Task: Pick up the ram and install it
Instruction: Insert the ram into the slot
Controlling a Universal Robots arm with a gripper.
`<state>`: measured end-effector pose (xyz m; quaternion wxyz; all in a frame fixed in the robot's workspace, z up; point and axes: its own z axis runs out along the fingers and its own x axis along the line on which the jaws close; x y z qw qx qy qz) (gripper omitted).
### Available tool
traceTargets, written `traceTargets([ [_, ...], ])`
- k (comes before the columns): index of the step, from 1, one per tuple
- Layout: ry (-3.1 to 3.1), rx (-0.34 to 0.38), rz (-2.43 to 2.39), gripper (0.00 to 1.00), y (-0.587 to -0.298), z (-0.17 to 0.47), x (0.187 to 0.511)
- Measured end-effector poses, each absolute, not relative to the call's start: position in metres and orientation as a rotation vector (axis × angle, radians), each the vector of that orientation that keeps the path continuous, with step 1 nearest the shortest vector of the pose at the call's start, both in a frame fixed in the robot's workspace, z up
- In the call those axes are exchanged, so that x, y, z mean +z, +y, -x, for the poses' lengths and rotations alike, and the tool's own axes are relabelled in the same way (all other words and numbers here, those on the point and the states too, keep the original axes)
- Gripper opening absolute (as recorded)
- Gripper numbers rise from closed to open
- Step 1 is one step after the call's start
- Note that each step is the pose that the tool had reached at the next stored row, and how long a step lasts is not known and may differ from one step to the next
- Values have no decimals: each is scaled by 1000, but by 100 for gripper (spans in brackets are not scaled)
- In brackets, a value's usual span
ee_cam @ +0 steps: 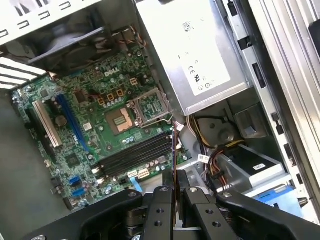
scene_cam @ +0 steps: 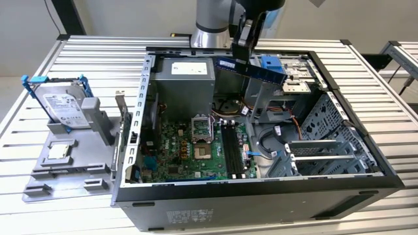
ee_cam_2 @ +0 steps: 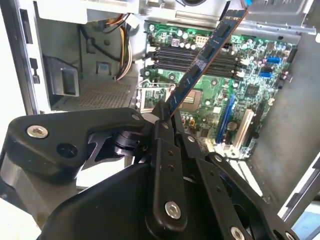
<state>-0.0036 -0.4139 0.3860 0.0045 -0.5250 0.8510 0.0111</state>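
- Ram (scene_cam: 251,69), a thin dark blue stick, hangs in the air over the open computer case (scene_cam: 261,200), near the grey power supply (scene_cam: 186,81) and the blue drive cage (scene_cam: 271,62), sloping down toward the exterior view's right
- My claw (scene_cam: 240,55) is closed on the ram; in the second wrist view my black fingers (ee_cam_2: 162,145) pinch it near one end, and most of its length juts out free
- Risk, as I judge it: with so much stick beyond the pinch, any knock could swivel it in my grip, so it would meet the board skewed
- Memory slots (scene_cam: 232,147), narrow dark rows on the green motherboard (scene_cam: 176,147), lie well below the ram and just beside the square processor socket (scene_cam: 202,129); a small sideways error could set the ram's edge on the socket or between two rows
- Tilt matters too: if one end goes in first, the ram could jam or bend under my push
- I cannot tell which way its notch faces, nor whether the clips at the slot ends are open; either one wrong would stop it seating
- Yellow and orange cables (scene_cam: 230,105) sit between the power supply and the slots, where the free end could snag
- Hard drive (scene_cam: 62,105) and processor chip (scene_cam: 58,152) rest on a grey stand (scene_cam: 65,181) outside the case, well apart from me and no hazard
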Motion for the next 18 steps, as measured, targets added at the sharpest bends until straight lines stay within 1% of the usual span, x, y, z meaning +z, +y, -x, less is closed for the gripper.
traceTargets([
  [18,2882,32,1220,0,-414,4,384],
])
